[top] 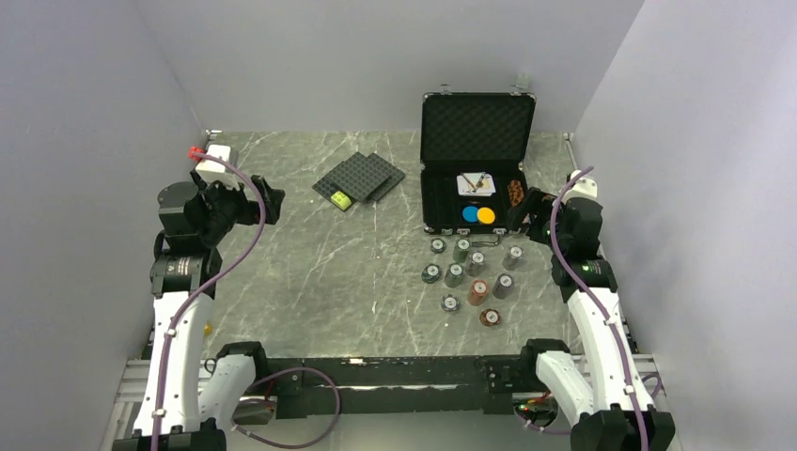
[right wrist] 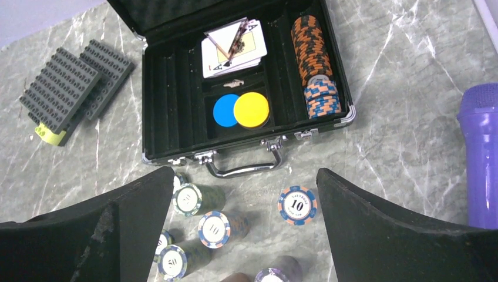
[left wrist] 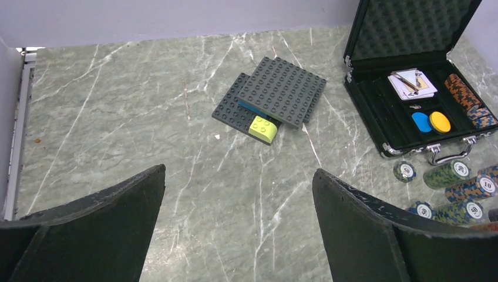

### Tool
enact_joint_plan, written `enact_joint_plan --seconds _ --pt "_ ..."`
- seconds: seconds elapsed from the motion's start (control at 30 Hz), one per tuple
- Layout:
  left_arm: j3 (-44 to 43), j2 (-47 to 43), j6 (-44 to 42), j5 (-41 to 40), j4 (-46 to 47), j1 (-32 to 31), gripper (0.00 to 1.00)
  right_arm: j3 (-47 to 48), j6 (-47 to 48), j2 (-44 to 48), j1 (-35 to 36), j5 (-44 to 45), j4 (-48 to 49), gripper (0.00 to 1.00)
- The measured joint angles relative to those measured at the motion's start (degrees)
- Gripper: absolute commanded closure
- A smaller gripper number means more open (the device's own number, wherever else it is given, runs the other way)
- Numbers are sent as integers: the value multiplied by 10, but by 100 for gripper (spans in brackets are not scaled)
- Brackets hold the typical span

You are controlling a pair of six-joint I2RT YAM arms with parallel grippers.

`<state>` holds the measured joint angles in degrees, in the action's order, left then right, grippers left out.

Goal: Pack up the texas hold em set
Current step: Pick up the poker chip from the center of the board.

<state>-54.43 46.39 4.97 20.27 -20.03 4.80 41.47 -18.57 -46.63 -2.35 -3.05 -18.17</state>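
Chip stacks (right wrist: 212, 229) below the wide-apart right jaws

I am getting soft, even light from above; the surface (top: 329, 282) is carrying only faint, short shadows, while my left tool (left wrist: 239, 170) is looming dark and slightly soft-edged.
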Motion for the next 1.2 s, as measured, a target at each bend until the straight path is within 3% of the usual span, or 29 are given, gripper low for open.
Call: enact_joint_plan --seconds 0.3,0.53,0.67,0.77,0.93,1.2 --pt "-4 6 0 -15 -3 -3 1 21 5 -10 0 -20 -30 5" --pt "-80 17 17 10 -3 -3 1 27 21 -15 0 -60 -35 18" --pt "-79 20 16 15 23 -4 0 37 33 -56 7 -84 -38 22" --pt "-54 26 15 6 26 -7 1 50 43 -103 49 -64 -50 20" --pt "-16 44 13 -2 17 -15 1 113 61 -194 181 -11 -94 20" --pt "-4 28 12 -1 31 -16 1 236 87 -368 279 47 -163 32"
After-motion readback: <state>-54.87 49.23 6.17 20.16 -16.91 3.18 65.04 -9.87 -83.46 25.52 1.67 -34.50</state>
